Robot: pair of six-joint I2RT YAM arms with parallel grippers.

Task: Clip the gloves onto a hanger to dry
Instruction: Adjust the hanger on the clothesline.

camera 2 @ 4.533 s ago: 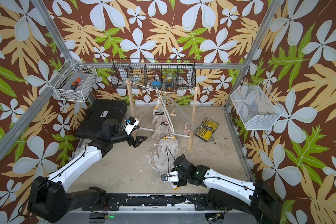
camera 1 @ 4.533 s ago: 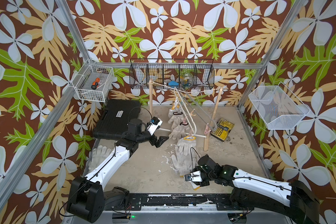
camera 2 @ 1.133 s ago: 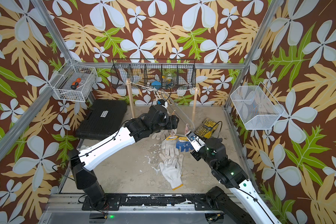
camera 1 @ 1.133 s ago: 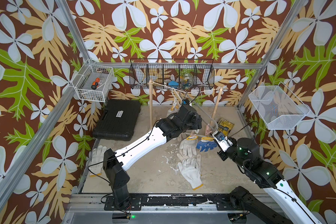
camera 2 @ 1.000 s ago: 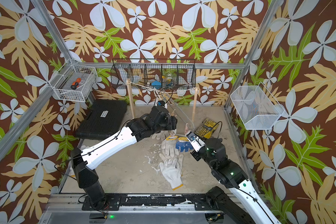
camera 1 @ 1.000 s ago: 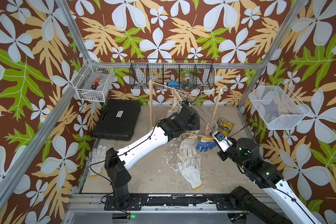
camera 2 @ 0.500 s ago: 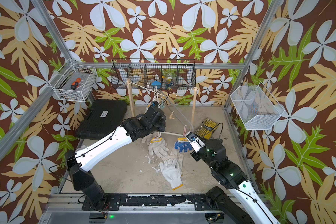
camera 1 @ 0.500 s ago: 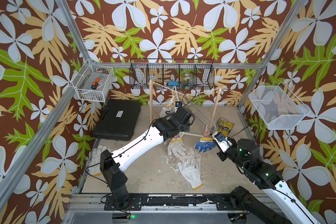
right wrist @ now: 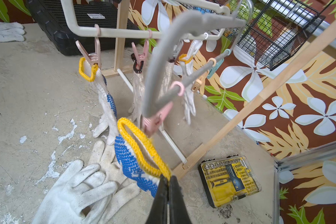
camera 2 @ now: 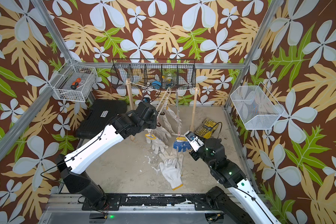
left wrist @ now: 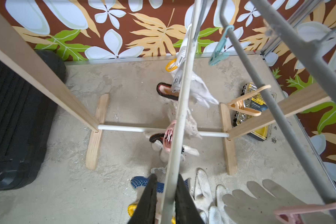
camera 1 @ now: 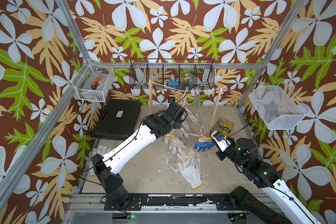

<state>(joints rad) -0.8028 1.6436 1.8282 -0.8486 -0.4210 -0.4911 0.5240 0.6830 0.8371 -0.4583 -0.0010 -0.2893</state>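
1. Far left, floor edge: the edge gloves, white, lie flat and unclipped beside the left arm. Behind them sits a closed black case. Above it on the wall is a white wire basket holding a screwdriver.
2. Left gripper: clenched on the upper bar of the cream hanger, one finger on each side. The hanger hangs inside the wooden rack.
3. Four gloves are clipped cuff-up on the cream hanger.
   - The first dotted glove, yellow cuff, hangs from a pink clip with its fingertips touching the floor.
   - The dark-cuffed glove hangs from the next pink clip.
   - Two more hang behind on white clips, one dark-trimmed, one yellow-trimmed.
4. Centre floor: the loose gloves, two and overlapping, lie unclipped in front of the rack.
5. The grey hanger hangs tilted beside the cream one. Its pink end clip meets the yellow cuff of the second dotted glove. The clip is blurred, so I cannot tell whether it bites.
6. Right gripper: pinched tight on the other end of that cuff, holding the second dotted glove up. The glove's fingers hang just above the loose gloves.
7. Right side: the yellow bit case lies on the floor beside the rack's right foot. A white mesh basket hangs on the right wall.
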